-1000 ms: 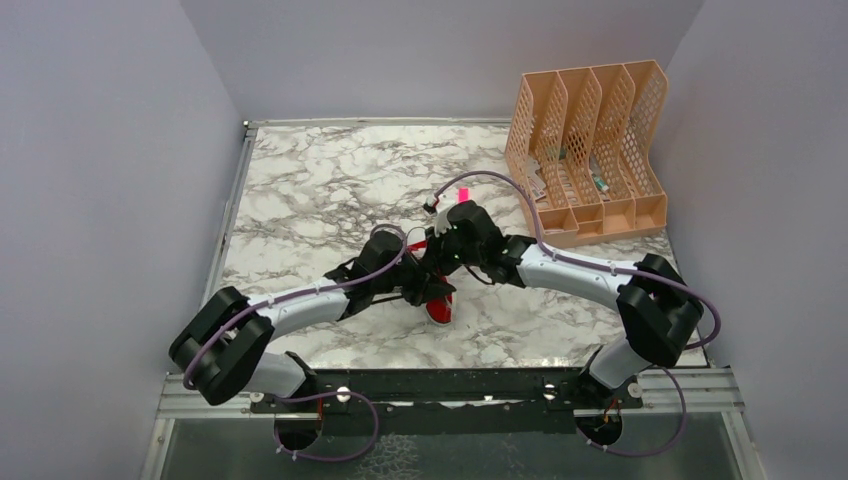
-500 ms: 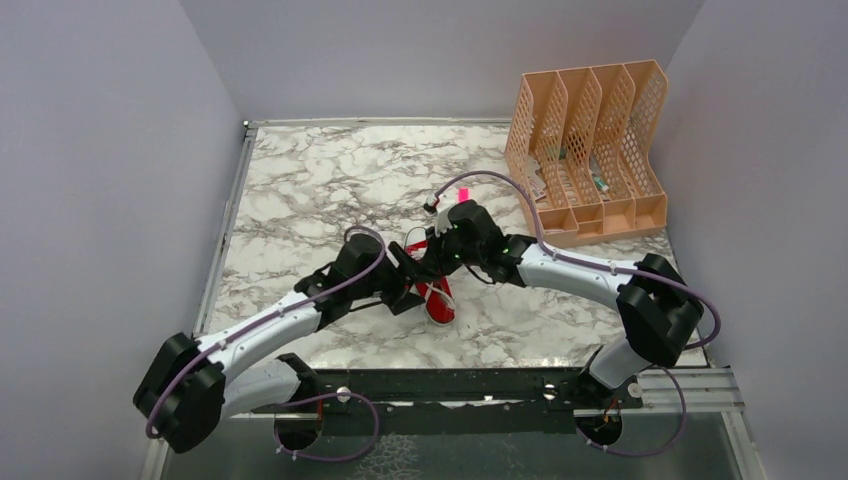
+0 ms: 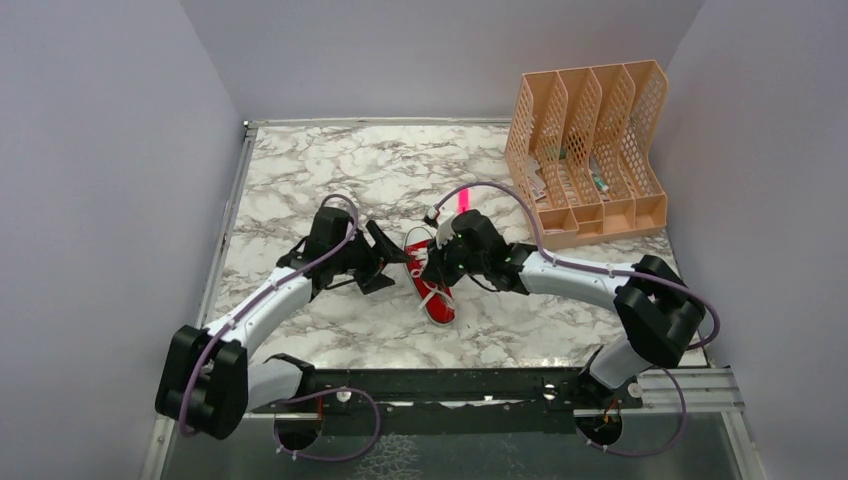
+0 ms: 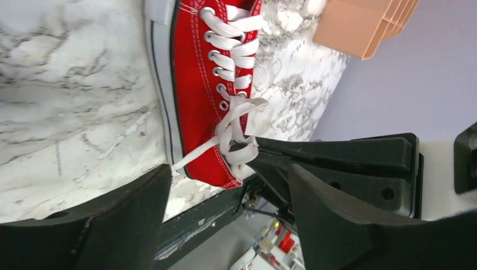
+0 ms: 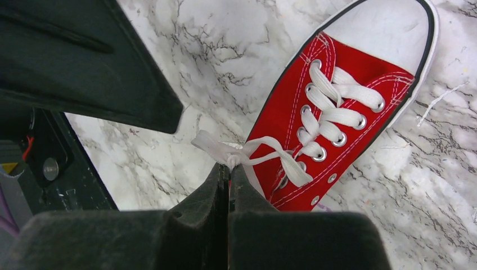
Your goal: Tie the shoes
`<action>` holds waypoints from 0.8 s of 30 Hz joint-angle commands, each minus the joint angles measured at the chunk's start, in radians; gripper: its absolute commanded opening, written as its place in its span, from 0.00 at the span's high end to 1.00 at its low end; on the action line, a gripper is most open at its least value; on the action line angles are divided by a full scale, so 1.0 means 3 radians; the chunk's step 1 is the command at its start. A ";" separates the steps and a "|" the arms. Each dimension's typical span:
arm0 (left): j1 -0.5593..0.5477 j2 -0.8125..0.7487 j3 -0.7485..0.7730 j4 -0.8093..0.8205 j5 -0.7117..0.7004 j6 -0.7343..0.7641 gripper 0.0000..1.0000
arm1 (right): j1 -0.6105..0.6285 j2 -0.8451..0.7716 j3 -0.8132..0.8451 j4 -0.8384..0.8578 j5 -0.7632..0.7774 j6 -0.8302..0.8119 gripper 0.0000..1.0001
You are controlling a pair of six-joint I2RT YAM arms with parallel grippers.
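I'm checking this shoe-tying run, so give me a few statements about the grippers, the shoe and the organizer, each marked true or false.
1. The left gripper is open and holds nothing. True.
2. The right gripper is open. False: it is shut, pinching the lace at the knot.
3. The organizer stands at the far right of the table. True.
4. The shoe sits inside the organizer. False: it stands on its sole on the table, between the two grippers.

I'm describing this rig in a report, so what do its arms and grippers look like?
The left arm and right arm have pale grey shells between bulky black joints, with a purple cable along each. The left gripper and right gripper have matte black wedge-shaped fingers.
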 commanded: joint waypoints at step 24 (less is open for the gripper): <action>-0.0016 0.0755 0.0026 0.0820 0.0824 0.0161 0.83 | 0.0012 -0.0104 0.0070 0.0235 -0.0193 -0.0096 0.98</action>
